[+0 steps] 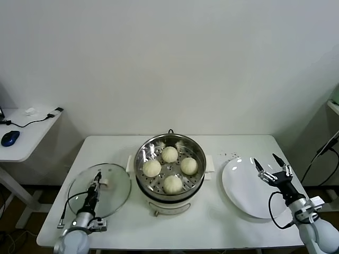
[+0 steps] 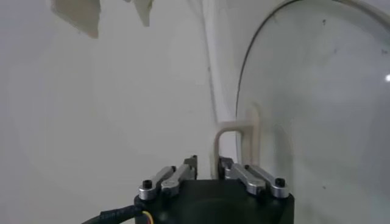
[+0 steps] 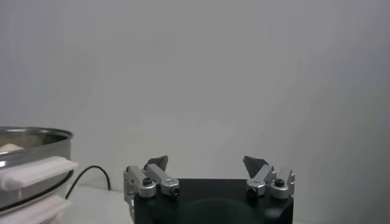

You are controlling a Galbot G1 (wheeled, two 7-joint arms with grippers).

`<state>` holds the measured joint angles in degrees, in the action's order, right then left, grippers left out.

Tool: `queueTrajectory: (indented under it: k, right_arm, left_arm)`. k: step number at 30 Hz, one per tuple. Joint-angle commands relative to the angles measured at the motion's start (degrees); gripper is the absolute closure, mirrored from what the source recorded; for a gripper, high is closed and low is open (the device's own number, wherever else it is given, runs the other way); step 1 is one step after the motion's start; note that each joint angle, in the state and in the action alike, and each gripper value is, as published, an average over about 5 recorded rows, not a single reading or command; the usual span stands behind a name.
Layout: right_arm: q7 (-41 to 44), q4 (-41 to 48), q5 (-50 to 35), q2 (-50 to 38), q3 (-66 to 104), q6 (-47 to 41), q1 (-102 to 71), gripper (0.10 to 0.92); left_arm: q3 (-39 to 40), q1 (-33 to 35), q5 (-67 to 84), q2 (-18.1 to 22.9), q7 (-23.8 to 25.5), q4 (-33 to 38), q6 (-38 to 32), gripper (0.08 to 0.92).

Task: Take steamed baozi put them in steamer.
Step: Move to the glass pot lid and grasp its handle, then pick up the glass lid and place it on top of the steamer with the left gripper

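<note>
Several cream-white steamed baozi [image 1: 169, 154] lie on the perforated tray inside the shiny steamer [image 1: 139, 159], which stands mid-table on its cream base. My left gripper [image 1: 97, 180] is down at the glass lid [image 1: 114, 193] lying flat to the steamer's left. In the left wrist view my left gripper [image 2: 208, 163] has its jaws drawn in narrow around one leg of the lid's cream handle [image 2: 231, 131]. My right gripper [image 1: 273, 168] hovers open over the white plate [image 1: 246, 196] and holds nothing; the right wrist view shows my right gripper [image 3: 206, 163] wide apart, with the steamer [image 3: 30, 143] off to one side.
The plate lies bare near the table's right edge. A black cord [image 3: 91, 176] trails from the steamer's base. A side desk [image 1: 21, 132] with a blue mouse [image 1: 9, 138] stands at the far left, apart from the work table.
</note>
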<state>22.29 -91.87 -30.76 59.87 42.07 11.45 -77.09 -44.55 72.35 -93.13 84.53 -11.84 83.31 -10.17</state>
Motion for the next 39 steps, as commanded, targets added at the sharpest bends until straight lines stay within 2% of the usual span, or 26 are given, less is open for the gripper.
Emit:
queueTrajectory:
  k: [1, 6, 15, 25, 31, 36, 39]
  right_arm:
    - [0.33, 0.97, 0.05, 0.12, 0.83, 0.46, 0.07, 0.203]
    - [0.57, 1.62, 0.02, 0.01, 1.44, 0.78, 0.2, 0.203]
    - [0.83, 2.73, 0.35, -0.31, 2.07, 1.08, 0.89, 0.203]
    - [0.89, 4.31, 1.84, -0.41, 1.75, 1.27, 1.97, 0.203]
    - [0.97, 5.8, 4.33, -0.63, 0.79, 1.88, 3.23, 0.203]
    - [1.05, 6.46, 6.33, -0.69, -0.03, 2.37, 3.93, 0.203]
    - [0.92, 6.61, 6.83, -0.65, -0.45, 2.34, 4.19, 0.203]
  left_arm:
    - [-0.34, 0.55, 2.47, -0.74, 0.02, 1.99, -1.28, 0.72]
    - [-0.69, 2.81, 6.0, -1.86, 0.63, 7.21, -1.43, 0.841]
    - [-3.91, 10.29, 13.94, -2.51, 2.33, 20.07, 0.56, 0.85]
    - [-5.29, 19.19, 19.8, -5.55, 0.26, 35.07, 10.06, 0.85]
    - [1.28, 18.32, 21.1, -10.75, 1.52, 41.37, 19.26, 0.85]
    - [15.13, 14.45, 20.7, -17.0, 5.59, 43.47, 30.2, 0.85]
    - [24.03, 11.61, 18.08, -18.9, 8.08, 43.49, 35.9, 0.85]
